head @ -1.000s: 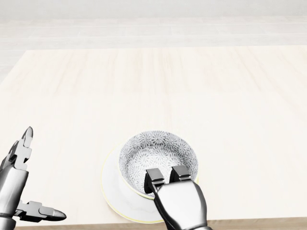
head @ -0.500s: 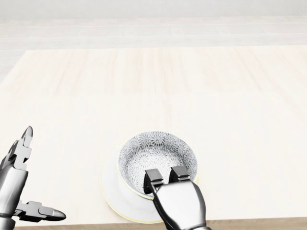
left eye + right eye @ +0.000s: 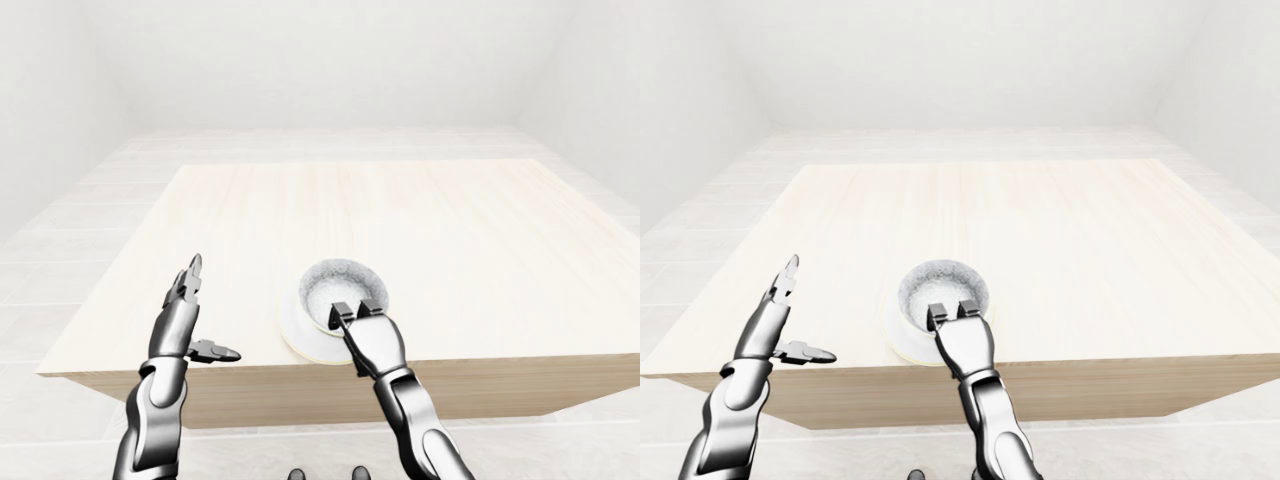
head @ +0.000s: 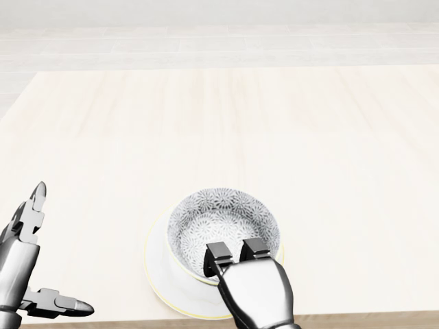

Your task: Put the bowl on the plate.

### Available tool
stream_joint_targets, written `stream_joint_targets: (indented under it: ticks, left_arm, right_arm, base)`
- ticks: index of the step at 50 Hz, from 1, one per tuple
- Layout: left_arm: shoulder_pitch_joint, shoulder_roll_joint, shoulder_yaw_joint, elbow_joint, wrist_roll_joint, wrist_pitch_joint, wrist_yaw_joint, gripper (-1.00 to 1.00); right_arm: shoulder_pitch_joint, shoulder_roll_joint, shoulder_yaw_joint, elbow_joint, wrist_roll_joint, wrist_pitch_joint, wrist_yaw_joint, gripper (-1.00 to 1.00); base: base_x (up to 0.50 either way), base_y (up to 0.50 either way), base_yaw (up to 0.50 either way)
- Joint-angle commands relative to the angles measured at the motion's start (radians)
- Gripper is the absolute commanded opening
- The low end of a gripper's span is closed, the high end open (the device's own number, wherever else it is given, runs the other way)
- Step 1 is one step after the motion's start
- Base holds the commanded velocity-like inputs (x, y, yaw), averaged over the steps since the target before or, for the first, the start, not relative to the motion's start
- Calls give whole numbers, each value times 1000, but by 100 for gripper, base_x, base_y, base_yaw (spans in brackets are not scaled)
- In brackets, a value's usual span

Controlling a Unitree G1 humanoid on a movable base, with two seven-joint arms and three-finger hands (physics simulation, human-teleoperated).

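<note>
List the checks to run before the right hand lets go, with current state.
1. Bowl over plate: ok, plate rim shows at the bowl's left and bottom in the head view.
2. Bowl seated on the plate rather than held above it: cannot tell.
3. Bowl upright: ok.
4. Right hand grip: two fingers hooked over the bowl's near rim, thumb hidden; cannot tell.
5. Left hand open and apart from the plate: ok.

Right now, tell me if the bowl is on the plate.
It is over the plate, but I cannot tell whether it is seated there or held above it. The bowl is upright, with the right hand hooked over the bowl's lower edge.
</note>
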Motion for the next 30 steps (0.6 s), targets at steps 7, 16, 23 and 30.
stream_joint_targets:
  ticks: [7, 16, 23, 30]
  left_arm:
    - [-5, 3, -2, 11, -1, 0, 4, 100]
    - [-7, 4, -4, 20, -2, 0, 11, 100]
    - [-8, 4, -7, 24, 3, 0, 16, 100]
    - [-7, 3, -5, 11, 1, 0, 10, 100]
  right_arm:
    - [-4, 1, -1, -12, -35, 0, -2, -87]
    - [-4, 1, -1, -10, -35, 0, -4, -87]
    - [-6, 2, -2, -9, -35, 0, -3, -84]
    - [-5, 3, -1, -17, -36, 0, 2, -64]
  base:
    - [0, 0, 0]
    - [0, 0, 0]
    - [0, 0, 0]
    - [0, 0, 0]
